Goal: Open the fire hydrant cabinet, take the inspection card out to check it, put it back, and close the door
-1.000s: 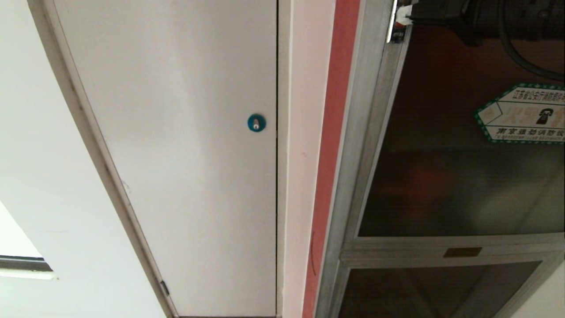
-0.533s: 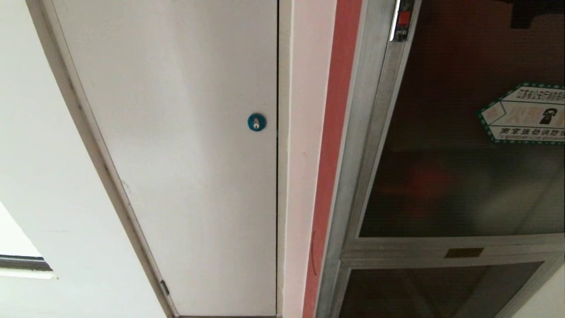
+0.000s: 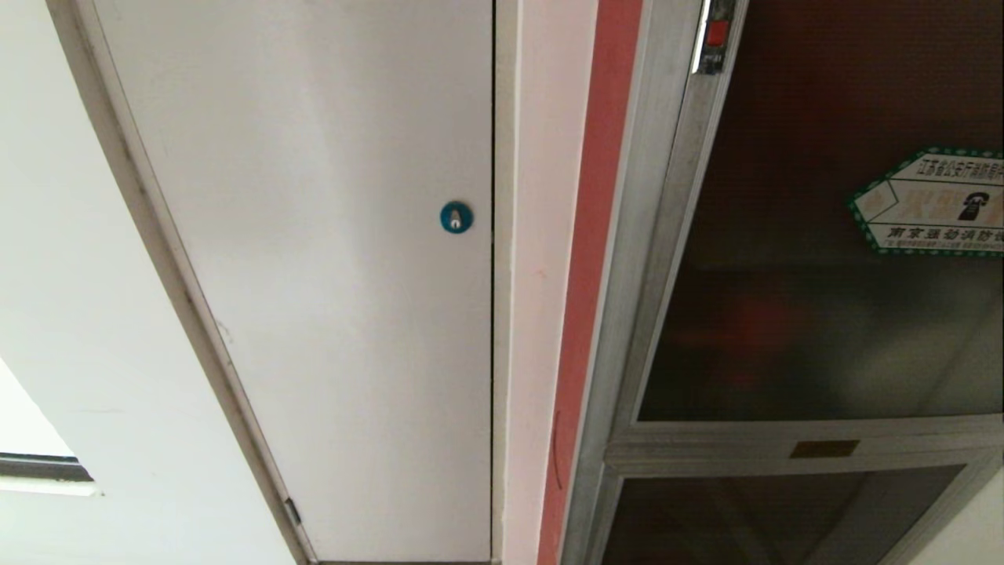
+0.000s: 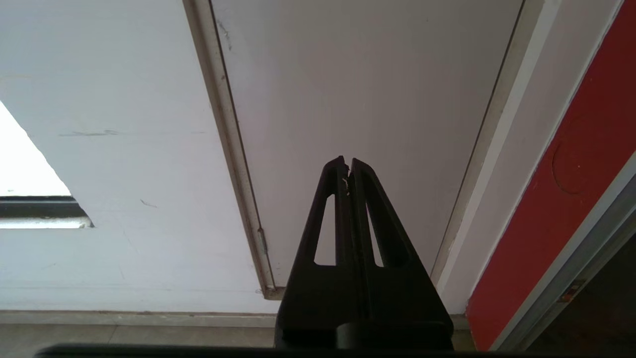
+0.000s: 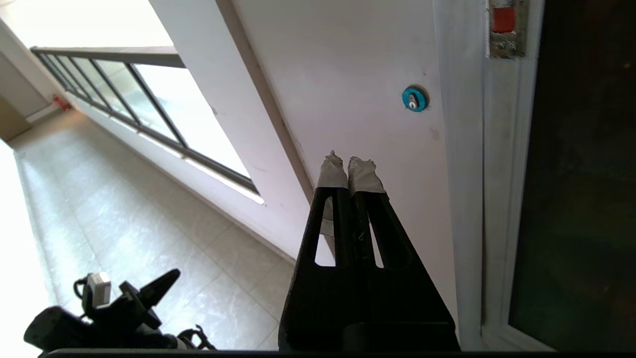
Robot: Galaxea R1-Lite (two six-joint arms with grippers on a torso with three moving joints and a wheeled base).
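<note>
A white wall closet (image 3: pixel 314 275) fills the left; the door (image 3: pixel 823 275) sits right, closed. Right gripper (image 5: pixel 349 169) and left gripper (image 4: pixel 347 166) are pinched together, holding nothing.

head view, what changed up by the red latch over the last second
The right gripper, whose taped tip was at the red latch a second ago, has left the head view; it is shut and holds nothing. The door looks closed as before, sticker in place. The white door and left gripper are unchanged.
</note>
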